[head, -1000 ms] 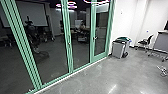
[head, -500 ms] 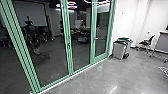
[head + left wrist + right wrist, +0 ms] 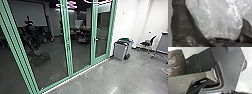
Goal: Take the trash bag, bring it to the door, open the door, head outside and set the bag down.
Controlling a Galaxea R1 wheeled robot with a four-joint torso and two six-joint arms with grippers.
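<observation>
Polished gray floor (image 3: 100,77) is opening ahead of the pincers, edged by a green-framed glass door (image 3: 100,59) and a gray bin (image 3: 120,52). Wrinkled and dark, the trash bag (image 3: 181,25) is bulging beside the left pincer; neither pincer's grip is telling, wide or narrow.

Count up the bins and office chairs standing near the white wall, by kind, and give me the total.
Bins: 2 (dark-topped bin, green-topped bin)
Office chairs: 1 (black chair)
Total: 3
</observation>
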